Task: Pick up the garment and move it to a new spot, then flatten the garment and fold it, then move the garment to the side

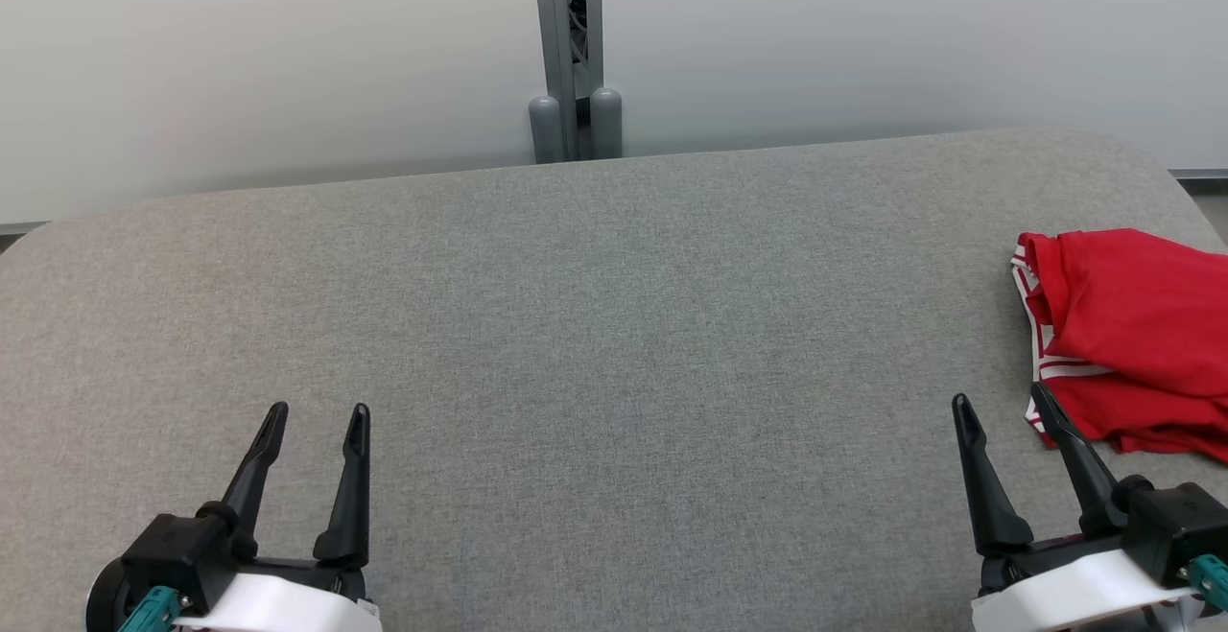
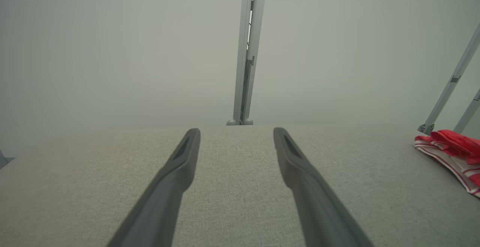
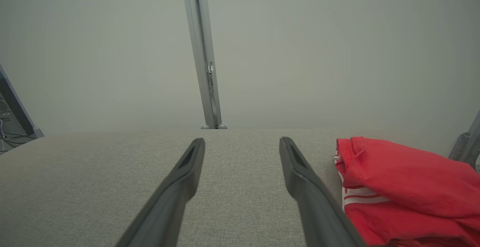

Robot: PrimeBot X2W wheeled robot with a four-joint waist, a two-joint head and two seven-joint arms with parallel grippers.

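Observation:
The garment (image 1: 1137,330) is red with white stripes along one edge and lies bunched at the right edge of the grey table (image 1: 614,325); it also lies at the right in the right wrist view (image 3: 405,187) and far right in the left wrist view (image 2: 453,149). My right gripper (image 1: 1000,404) stands open just left of the garment, its right finger close to the striped edge, nothing between the fingers. My left gripper (image 1: 318,411) is open at the lower left, far from the garment, with only bare table between its fingers (image 2: 187,153).
A grey post (image 1: 573,47) with two rounded feet stands behind the table's far edge against a pale wall. Slanted metal struts (image 2: 450,86) rise beyond the table's right end. The table's corners are rounded.

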